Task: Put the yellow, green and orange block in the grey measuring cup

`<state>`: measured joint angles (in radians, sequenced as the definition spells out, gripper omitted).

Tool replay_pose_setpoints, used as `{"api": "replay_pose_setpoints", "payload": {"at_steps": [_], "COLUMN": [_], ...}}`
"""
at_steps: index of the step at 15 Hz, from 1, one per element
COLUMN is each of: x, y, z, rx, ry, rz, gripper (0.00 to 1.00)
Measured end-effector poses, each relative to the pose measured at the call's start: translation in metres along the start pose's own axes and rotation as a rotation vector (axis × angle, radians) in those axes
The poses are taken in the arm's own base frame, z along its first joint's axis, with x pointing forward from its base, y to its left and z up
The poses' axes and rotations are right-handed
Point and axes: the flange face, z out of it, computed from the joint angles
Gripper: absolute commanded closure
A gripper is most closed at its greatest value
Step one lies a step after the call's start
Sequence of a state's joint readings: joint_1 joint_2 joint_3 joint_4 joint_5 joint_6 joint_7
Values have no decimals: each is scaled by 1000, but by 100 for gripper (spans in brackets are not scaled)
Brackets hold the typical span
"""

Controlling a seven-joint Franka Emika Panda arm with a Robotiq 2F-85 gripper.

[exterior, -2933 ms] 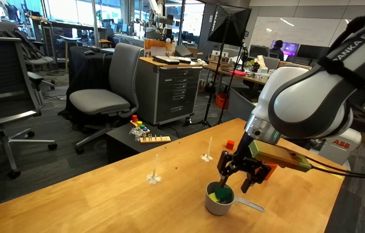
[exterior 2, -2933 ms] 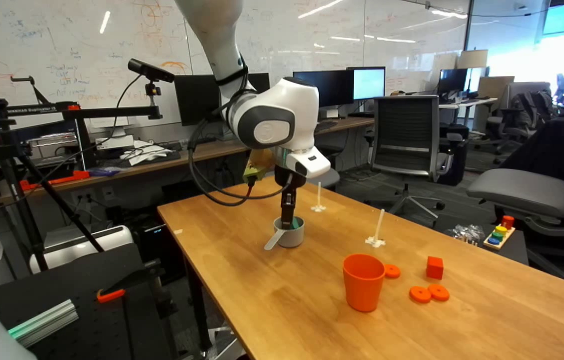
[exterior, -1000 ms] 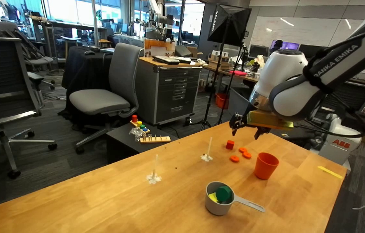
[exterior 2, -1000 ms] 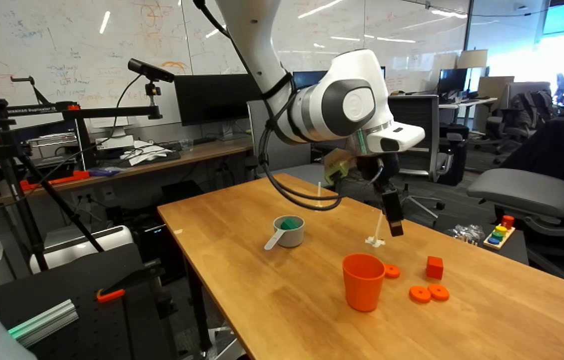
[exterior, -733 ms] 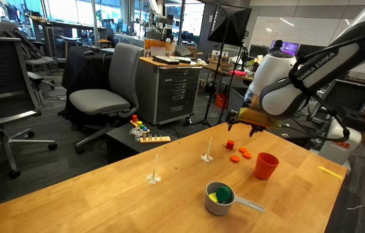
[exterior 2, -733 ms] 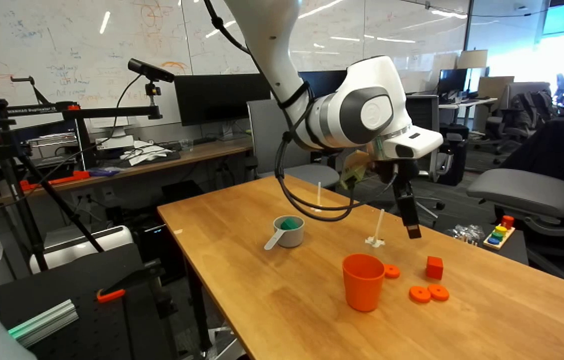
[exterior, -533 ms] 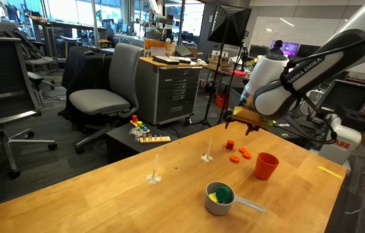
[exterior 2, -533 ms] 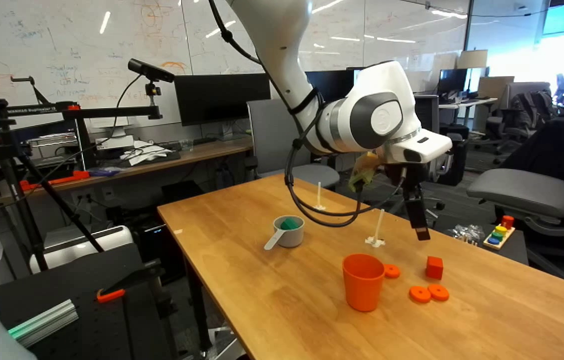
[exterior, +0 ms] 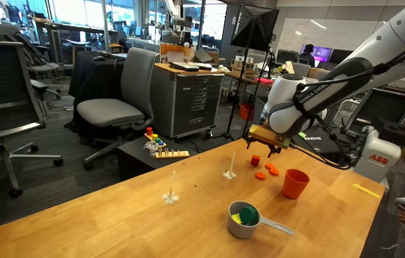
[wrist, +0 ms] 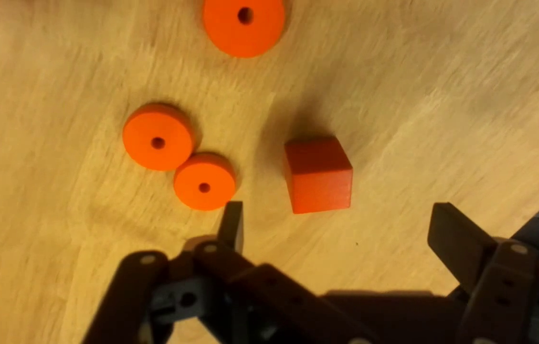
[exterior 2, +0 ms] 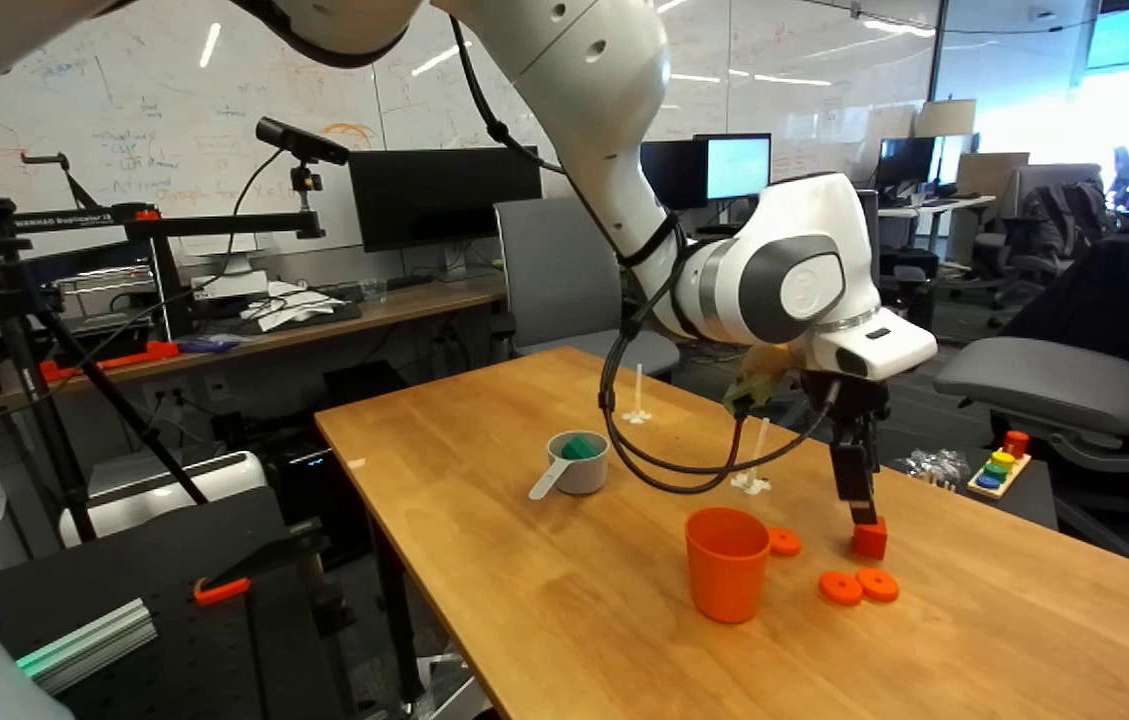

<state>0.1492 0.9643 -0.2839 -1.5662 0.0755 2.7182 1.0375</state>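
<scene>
The grey measuring cup [exterior: 241, 233] stands upright on the table, and it also shows in an exterior view [exterior 2: 584, 480]. A green block [exterior: 248, 214] and a yellow block [exterior: 236, 218] lie inside it. The green block also shows in an exterior view [exterior 2: 579, 447]. The red-orange block [exterior 2: 870, 541] sits on the table near the far edge; it also shows in an exterior view [exterior: 255, 160]. My gripper [exterior: 259, 150] is open and empty, low above this block. In the wrist view the block [wrist: 322, 191] lies just beyond the gap between the fingertips [wrist: 337, 206], nearer the left finger.
Three orange discs with holes lie beside the block; one disc [wrist: 204, 186] is close to the left fingertip. An orange cup [exterior: 295, 184] stands between the discs and the measuring cup. Two thin upright pegs [exterior: 172, 186] [exterior: 232, 165] are taped to the table [exterior: 116, 215].
My gripper has left the measuring cup, where the green block stays, crossed to the red-orange block and come down above it. The blocks, discs and both cups have not moved.
</scene>
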Motion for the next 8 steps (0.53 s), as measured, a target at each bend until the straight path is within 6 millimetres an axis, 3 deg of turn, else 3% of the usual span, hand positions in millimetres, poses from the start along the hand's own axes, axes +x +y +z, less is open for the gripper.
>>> {"api": "replay_pose_setpoints", "payload": {"at_steps": [3,4,8], "x": [3,3,4], "y": [0,0,-5], "z": [18,23,36], "rx": [-23,-28,-32], "ry": [-28,-36,-57], "rz": [25,30,38], "gripper": [0,22,51]}}
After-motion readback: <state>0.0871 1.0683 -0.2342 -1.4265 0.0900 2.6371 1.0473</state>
